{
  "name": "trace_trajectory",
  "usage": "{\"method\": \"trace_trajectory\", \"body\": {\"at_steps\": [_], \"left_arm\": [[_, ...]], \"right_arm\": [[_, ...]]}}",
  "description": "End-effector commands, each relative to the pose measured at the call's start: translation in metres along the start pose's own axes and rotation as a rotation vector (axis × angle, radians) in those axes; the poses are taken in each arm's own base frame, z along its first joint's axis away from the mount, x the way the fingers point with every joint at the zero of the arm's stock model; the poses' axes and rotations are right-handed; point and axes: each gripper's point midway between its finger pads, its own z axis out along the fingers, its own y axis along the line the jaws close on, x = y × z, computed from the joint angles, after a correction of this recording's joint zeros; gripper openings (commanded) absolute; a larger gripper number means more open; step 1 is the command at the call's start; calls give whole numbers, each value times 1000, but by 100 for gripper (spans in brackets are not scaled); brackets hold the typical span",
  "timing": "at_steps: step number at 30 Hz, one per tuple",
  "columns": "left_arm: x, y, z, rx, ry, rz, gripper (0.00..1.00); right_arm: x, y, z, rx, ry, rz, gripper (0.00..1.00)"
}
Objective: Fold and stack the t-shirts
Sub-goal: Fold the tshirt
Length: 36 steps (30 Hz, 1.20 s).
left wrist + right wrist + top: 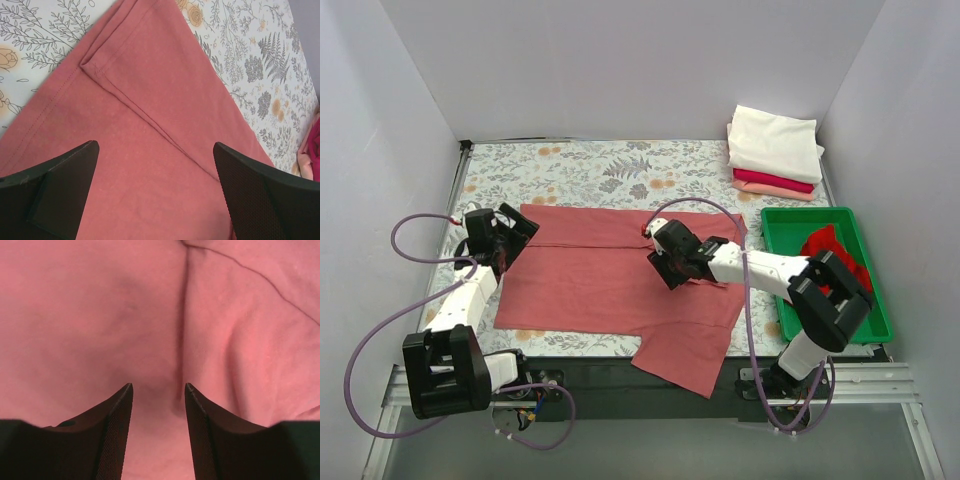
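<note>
Left fingers (55, 185) released wide, right fingers (112, 440) parted, empty, over salmon t-shirt (590, 285); pinch the folded-in sleeve ahead.

We count five t-shirts: one dusty salmon-red shirt (610, 280) spread on the one counter (590, 170), three folded in a pile, namely a white shirt (775, 140), a crimson shirt (770, 179) and a peach shirt (775, 191), and one bright red shirt (825, 245) in the single green tray (782, 235). We also count two arms, the left arm (470, 295) and the right arm (770, 270), and each carries two black fingers, so the left fingers (55, 190) and the right fingers (107, 440) make four in all.
</note>
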Motion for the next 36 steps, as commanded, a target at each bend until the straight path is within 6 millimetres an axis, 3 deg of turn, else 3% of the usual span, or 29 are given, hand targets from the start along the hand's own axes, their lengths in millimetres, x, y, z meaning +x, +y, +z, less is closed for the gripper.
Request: {"method": "trace_trajectory", "body": {"at_steps": [1, 4, 9, 16, 19, 23, 25, 32, 36], "left_arm": [[-3, -9, -6, 42, -18, -4, 98], [-4, -8, -6, 40, -27, -1, 98], [-5, -5, -4, 21, -35, 5, 98], [-6, 0, -2, 4, -41, 9, 98], [-5, 0, -2, 2, -41, 8, 98], [-6, 2, -1, -6, -46, 10, 98], [-6, 3, -1, -9, -45, 11, 98], [-5, 5, 1, -22, -45, 11, 98], [-6, 5, 0, -21, -49, 9, 98]], "right_arm": [[-27, -20, 1, 122, -42, 31, 51], [-23, -28, 9, 149, -18, 61, 43], [-12, -41, 18, 181, 22, 100, 41], [-6, -49, 22, 172, 43, 129, 31], [-7, -46, 24, 143, 37, 131, 23], [-9, -46, 27, 119, 34, 128, 21], [-8, -47, 28, 114, 38, 128, 8], [-9, -40, 27, 65, 34, 128, 1], [-23, -27, 15, -17, -21, 127, 1]]}}
